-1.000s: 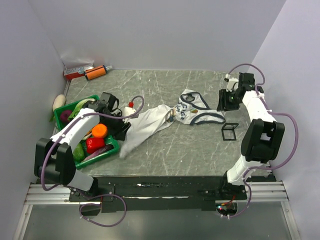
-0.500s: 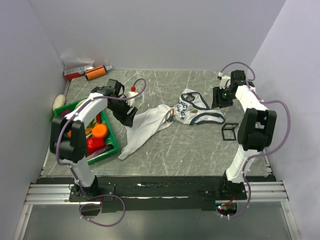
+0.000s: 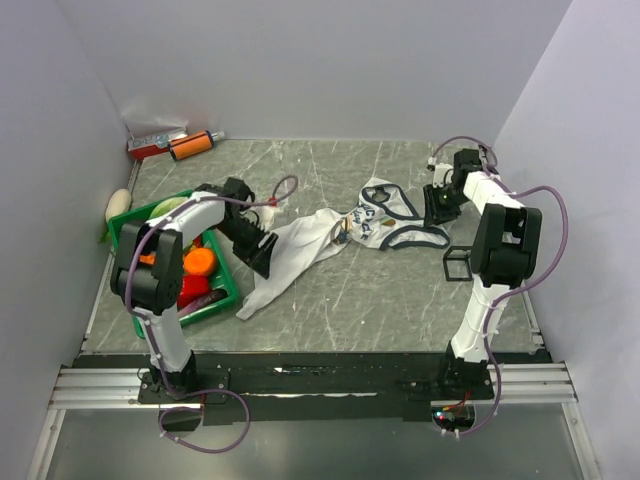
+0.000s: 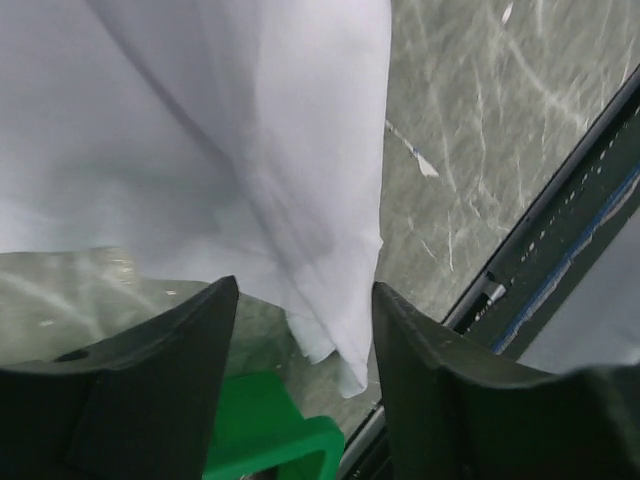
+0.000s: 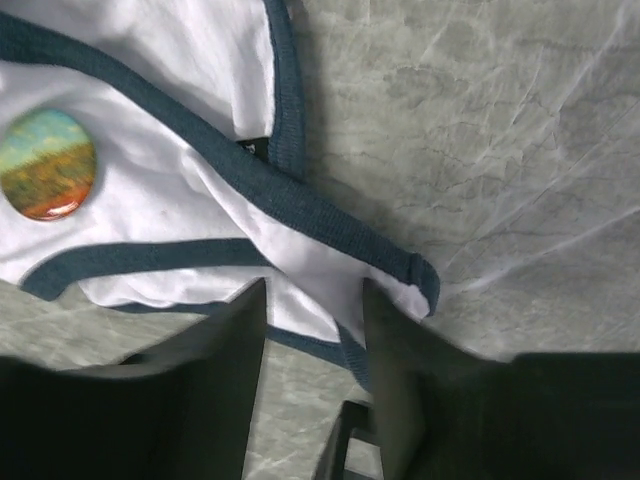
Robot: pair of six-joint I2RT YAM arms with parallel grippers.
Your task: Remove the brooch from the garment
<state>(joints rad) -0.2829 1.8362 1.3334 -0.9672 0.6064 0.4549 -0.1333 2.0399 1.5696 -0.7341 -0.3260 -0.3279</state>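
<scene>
The garment [image 3: 318, 238] is a white jersey with navy trim, lying crumpled across the middle of the table. The brooch [image 5: 48, 164] is a round badge in blue, green and orange, pinned near the navy-trimmed straps [image 5: 300, 195]. My right gripper [image 3: 437, 207] is open just above the strap end, with white cloth showing between its jaws [image 5: 312, 295]. My left gripper [image 3: 262, 250] is open and empty over the plain white lower end of the jersey [image 4: 200, 150], with the hem corner hanging between its fingers [image 4: 305, 295].
A green basket [image 3: 228, 296] of vegetables stands at the left, and its corner shows in the left wrist view [image 4: 270, 420]. A small black frame [image 3: 460, 263] stands by the right arm. An orange bottle [image 3: 190, 146] lies at the back left. The table's front rail [image 4: 560, 230] is near.
My left gripper has moved down a little over the jersey's lower end. My right gripper has moved down and slightly left toward the straps.
</scene>
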